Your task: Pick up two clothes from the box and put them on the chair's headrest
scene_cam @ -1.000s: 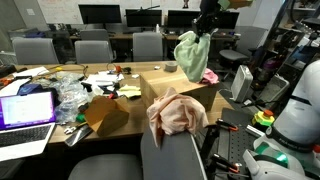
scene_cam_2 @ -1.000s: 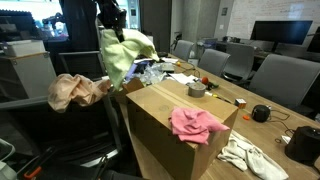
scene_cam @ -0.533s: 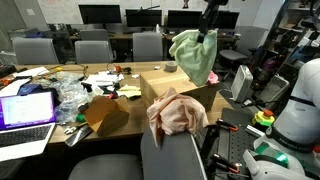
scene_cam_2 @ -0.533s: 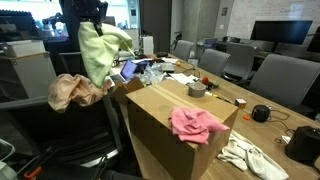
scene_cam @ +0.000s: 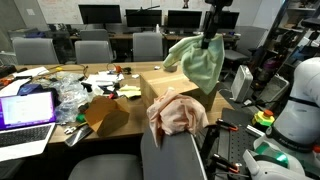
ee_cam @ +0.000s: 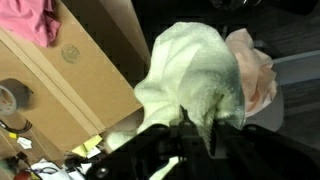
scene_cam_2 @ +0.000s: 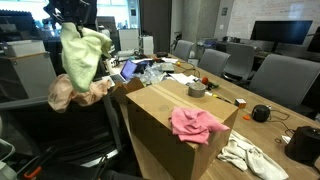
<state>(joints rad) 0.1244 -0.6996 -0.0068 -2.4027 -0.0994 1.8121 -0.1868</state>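
Green cloth (scene_cam: 197,62) is in the air, hanging from the gripper (scene_cam: 209,40), off the box (scene_cam: 165,82) and past its chair-side edge. In an exterior view the green cloth (scene_cam_2: 82,55) hangs just above the peach cloth (scene_cam_2: 72,92), which is already draped on the chair headrest (scene_cam: 180,155) beside the box. Can't tell if the two cloths touch.

Claw: pinched closed on the top bunch of the green cloth, no visible gap between the jaws. In the wrist view the gripper (ee_cam: 187,140) is a dark, blurry shape, with fabric (ee_cam: 195,75) spilling out from between the fingers. A fingertip shows in front of the cloth in an exterior view.

Pink cloth (scene_cam_2: 197,123) lies on top of the box, near its front corner. A tape roll (scene_cam_2: 197,90) sits further back on the box top.

Hidden or unclear:
- The pink cloth doesn't show in the exterior view where the green cloth hangs in front of the box.
- The gripper body is lost against a dark background in an exterior view (scene_cam_2: 72,14).
- In the wrist view the peach cloth (ee_cam: 255,70) is half covered by the green one.
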